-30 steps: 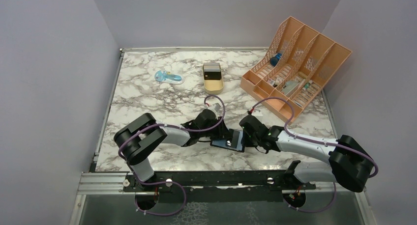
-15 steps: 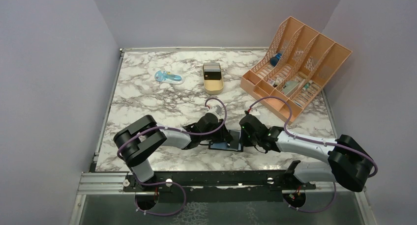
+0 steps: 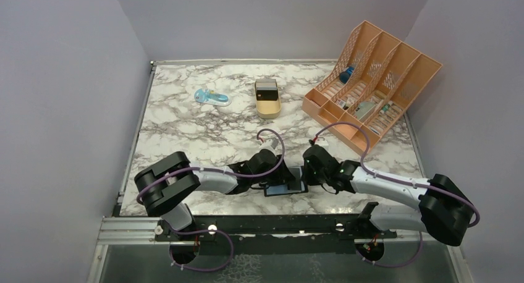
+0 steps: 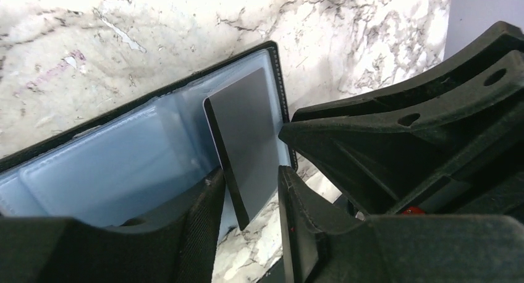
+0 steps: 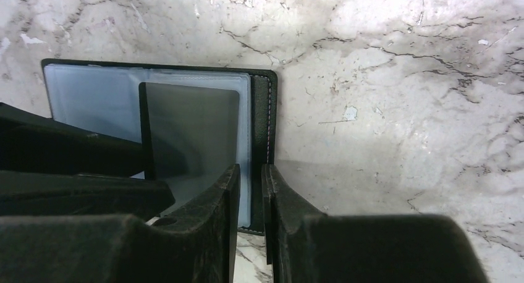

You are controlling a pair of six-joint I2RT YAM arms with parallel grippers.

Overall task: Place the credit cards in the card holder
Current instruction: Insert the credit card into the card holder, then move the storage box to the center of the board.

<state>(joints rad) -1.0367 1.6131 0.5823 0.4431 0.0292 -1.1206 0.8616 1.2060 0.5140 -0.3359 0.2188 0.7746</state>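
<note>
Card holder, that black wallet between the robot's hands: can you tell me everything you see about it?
The card holder is a small flat wallet, black outside with a stitched edge, lying open on the marble table. Inside are shiny blue-grey see-through pockets. The right gripper is slightly open over its black edge. A grey card, between the left gripper's fingers, leans over one end pocket; whether it is in a slot I can't tell.

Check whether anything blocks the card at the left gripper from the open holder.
Nothing visible does. The credit card sits over the card holder's open inner face, between the left gripper's fingers; the right gripper is slightly open over the holder's edge beside it.
</note>
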